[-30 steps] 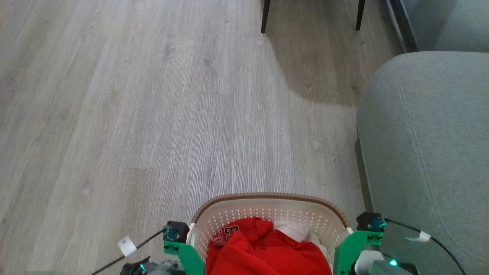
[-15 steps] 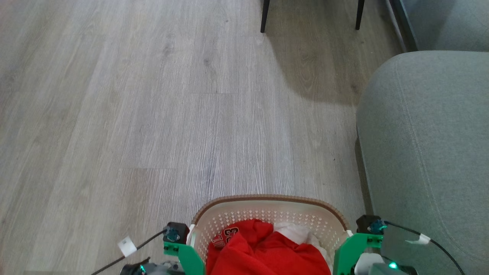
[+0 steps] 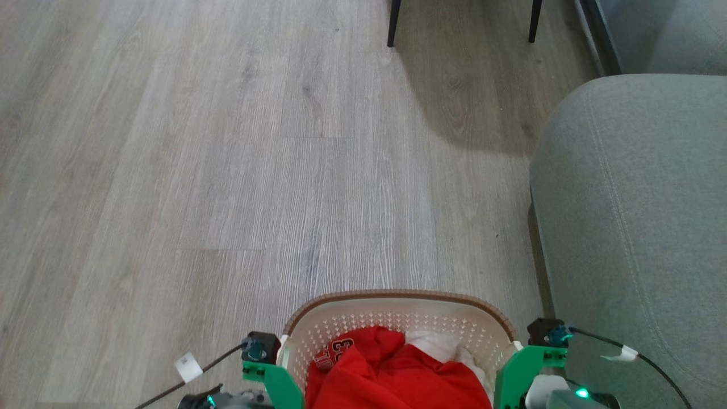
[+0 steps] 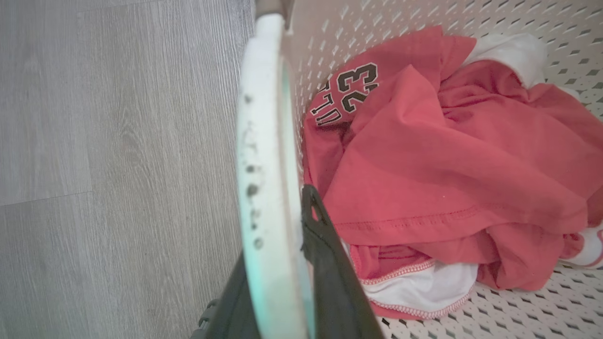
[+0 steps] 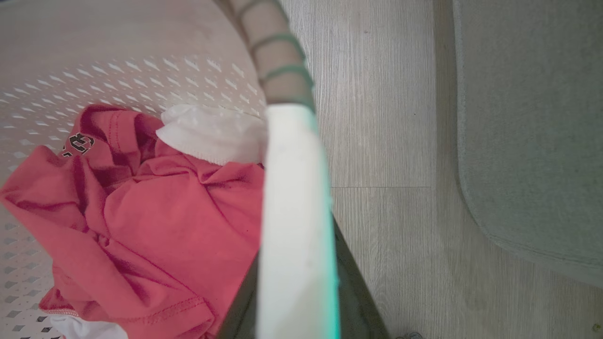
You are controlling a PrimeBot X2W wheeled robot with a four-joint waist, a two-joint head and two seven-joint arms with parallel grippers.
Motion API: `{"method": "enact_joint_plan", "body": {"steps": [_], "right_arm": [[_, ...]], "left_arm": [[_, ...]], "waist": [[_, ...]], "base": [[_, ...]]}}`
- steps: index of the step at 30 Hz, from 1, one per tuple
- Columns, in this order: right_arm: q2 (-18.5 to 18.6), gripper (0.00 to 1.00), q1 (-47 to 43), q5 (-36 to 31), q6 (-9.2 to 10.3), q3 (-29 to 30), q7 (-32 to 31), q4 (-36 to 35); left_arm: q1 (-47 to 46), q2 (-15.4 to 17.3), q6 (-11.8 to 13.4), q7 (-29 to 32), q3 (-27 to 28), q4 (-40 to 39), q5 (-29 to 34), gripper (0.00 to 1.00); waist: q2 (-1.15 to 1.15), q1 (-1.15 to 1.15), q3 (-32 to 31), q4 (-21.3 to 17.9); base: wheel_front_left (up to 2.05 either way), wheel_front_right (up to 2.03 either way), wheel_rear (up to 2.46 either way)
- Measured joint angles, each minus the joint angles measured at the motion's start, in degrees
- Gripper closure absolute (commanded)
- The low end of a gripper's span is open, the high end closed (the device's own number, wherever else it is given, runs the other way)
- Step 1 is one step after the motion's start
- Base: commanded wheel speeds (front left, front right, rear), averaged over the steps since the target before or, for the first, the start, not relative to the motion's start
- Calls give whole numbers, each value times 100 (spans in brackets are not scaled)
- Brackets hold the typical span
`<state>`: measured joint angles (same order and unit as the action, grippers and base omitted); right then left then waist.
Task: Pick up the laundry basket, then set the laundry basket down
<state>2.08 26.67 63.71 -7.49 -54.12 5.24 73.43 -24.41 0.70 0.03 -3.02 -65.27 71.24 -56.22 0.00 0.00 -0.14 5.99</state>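
The laundry basket (image 3: 399, 296), cream with perforated walls and a brown woven-look rim, sits at the bottom middle of the head view, holding red and white clothes (image 3: 392, 372). My left gripper (image 3: 267, 363) is at its left side and my right gripper (image 3: 531, 358) at its right side. In the left wrist view the dark fingers (image 4: 330, 263) stand on either side of the white handle (image 4: 264, 165), shut on it. In the right wrist view the fingers (image 5: 355, 287) likewise clamp the other white handle (image 5: 294, 212). Whether the basket's base touches the floor is hidden.
A grey sofa (image 3: 636, 227) stands close on the right, its edge a little way from the basket's right side (image 5: 527, 117). Two dark chair legs (image 3: 393, 23) rise at the far top. Wooden floor (image 3: 227, 170) stretches ahead and to the left.
The basket and both grippers have slipped slightly toward the bottom edge of the head view, while the floor and sofa barely shifted. Both grips are unchanged.
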Motion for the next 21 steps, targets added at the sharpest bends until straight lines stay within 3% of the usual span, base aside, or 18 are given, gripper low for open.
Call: {"method": "enact_joint_plan", "body": {"steps": [21], "right_arm": [[5, 100, 152, 464, 15, -510, 126, 38]], "left_arm": [[-31, 11, 16, -71, -124, 21, -85, 100]], "waist": [[0, 0, 182, -52]], "base": [[0, 0, 0]]}}
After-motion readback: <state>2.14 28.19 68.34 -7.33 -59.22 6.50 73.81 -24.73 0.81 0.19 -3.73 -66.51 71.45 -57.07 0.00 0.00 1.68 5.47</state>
